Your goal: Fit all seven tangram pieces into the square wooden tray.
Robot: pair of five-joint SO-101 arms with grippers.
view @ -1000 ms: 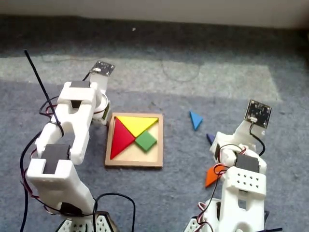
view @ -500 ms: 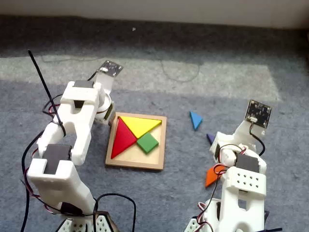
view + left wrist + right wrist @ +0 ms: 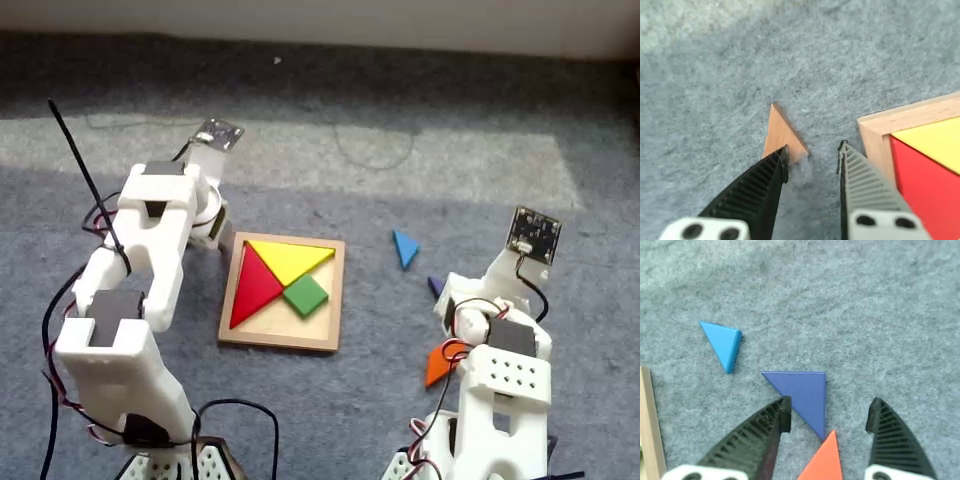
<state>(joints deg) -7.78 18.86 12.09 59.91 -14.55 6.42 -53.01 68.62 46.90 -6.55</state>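
Tan triangle, at parted left fingers' tip

Tray is pale wood. Red triangle, yellow triangle, green square, sky-blue triangle, navy triangle, orange piece, tan triangle.

The left arm stretches forward, the left gripper aimed down with jaws parted, while the right arm sits folded near its base, the right gripper spread wide.
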